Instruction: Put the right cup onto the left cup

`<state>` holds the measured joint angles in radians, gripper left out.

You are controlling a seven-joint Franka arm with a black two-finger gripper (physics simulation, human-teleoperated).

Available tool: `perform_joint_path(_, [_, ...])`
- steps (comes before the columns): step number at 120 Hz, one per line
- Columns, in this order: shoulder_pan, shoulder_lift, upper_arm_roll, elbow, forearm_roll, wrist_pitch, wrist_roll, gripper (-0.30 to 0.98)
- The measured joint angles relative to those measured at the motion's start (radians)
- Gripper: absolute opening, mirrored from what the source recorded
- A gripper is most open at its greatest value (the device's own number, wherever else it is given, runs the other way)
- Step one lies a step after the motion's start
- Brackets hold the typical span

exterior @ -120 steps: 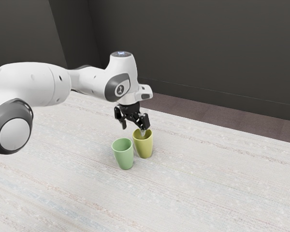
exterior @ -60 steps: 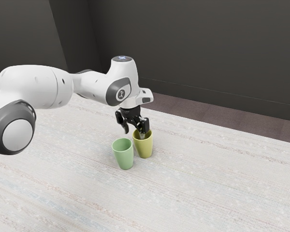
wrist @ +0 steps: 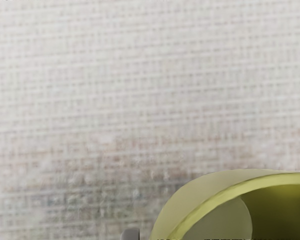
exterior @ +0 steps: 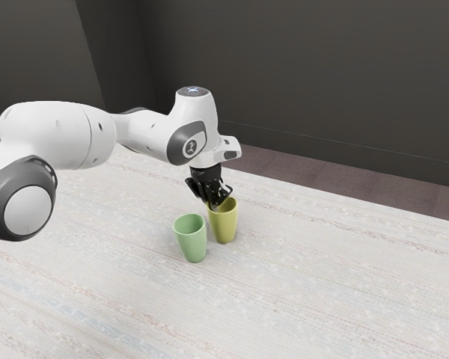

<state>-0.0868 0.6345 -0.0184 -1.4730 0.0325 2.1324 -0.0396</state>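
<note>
Streaky and pale, the desk (exterior: 322, 292) spreads across the lower frame before you. Nearest on it, left of centre, the green cup (exterior: 191, 239) stands upright and empty-looking, just beside the yellow cup (exterior: 225, 224), which sits slightly farther back at centre. At that farther cup's rim, your tool (exterior: 214, 204) appears to be pinching the wall, one finger inside. You seem to be at the grasp, stacking not yet begun. Next, lift the yellow cup above the green rim, shift over it, then lower and release. Beyond stands the dark wall (exterior: 322, 75).
</note>
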Motion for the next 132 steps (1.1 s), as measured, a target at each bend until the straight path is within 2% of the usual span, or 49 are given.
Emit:
perform_joint_path(75, [-0.004,-0.176,0.004,-0.004,0.039,-0.067,-0.027,-0.1])
perform_joint_path(132, [0.002,-0.36,0.003,-0.198,0.041,-0.099,-0.052,-0.1])
